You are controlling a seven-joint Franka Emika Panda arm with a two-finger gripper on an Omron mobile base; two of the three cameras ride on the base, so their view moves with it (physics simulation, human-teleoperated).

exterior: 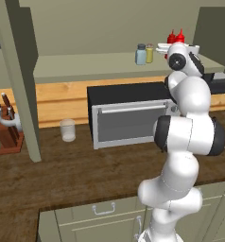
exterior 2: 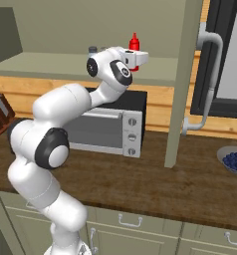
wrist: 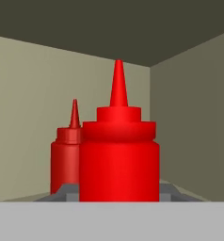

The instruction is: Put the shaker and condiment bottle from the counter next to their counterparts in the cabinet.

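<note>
**Red squeeze bottle held at the cabinet shelf beside its twin**

The white arm rises in front of the desk and reaches up to the shelf of the olive-beige wall cabinet. In the hand view the near condiment bottle, a slim red squeeze bottle with a tapered pointed nozzle, stands upright between the two grey finger tips, whose ends show at either side of its base; the jaws are closed on this bottle. Whether its base rests on the shelf cannot be told. Just behind it and to its left in that view stands the second red bottle, also upright, near the far back wall of the cabinet; whether the two touch cannot be told.

In the left base view the two red nozzles show above the wrist, at the right part of the shelf. To their left, well apart from them, stand the pale blue-grey shaker and, just beside it on the right, the yellowish shaker, both upright on the shelf.

Below the shelf a black microwave sits on the desk, with a clear glass to its left and a knife block at the far left. In the right base view a bowl of blueberries lies on the desk at the right.
</note>
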